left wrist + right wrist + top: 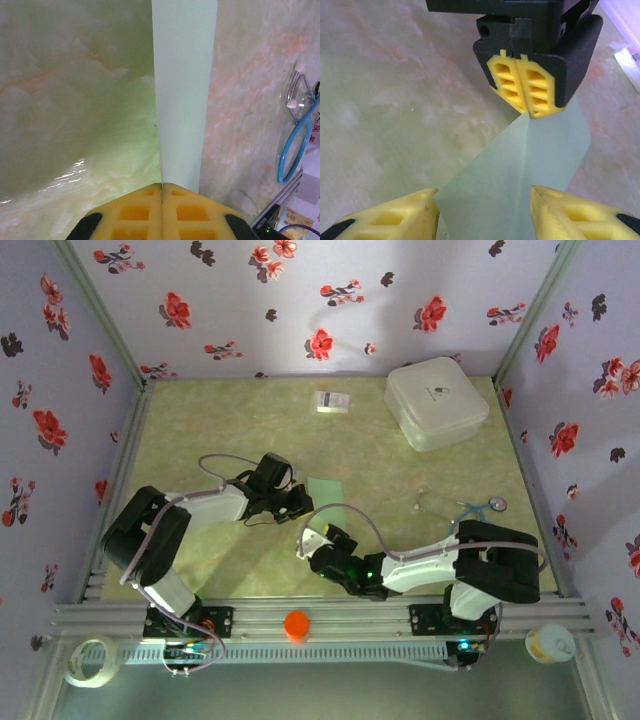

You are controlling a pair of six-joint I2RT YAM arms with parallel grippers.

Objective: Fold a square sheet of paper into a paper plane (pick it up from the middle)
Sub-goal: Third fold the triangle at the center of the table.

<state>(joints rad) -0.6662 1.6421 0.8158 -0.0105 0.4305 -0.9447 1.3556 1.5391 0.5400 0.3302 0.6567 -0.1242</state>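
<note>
**Two robot arms meet over a half-folded paper dart**

The left gripper (525, 107) is clenched on one end of the green paper (520, 165), its yellow pads pressed flat together with the tip of the paper caught between them. The paper is folded narrow, with a crease down its length. It lies low over the marbled table (200, 420), well apart from the white box (437, 403), on the side of the box nearer the arm bases and toward the left arm. The right gripper (482, 192) sits on the side of the paper away from the box. Its fingers are spread, one on each side of the paper, and it grasps nothing. Whether either finger brushes an edge is hard to tell.

The hazard looks to be the thin paper itself. It is pinned only at its tip, so it could slip out or tear if the right gripper closes and pulls. If those fingers close off the crease, the paper would likely buckle and the next fold would come out crooked. Any twist between the two arms would wrinkle the stretch between them.
</note>
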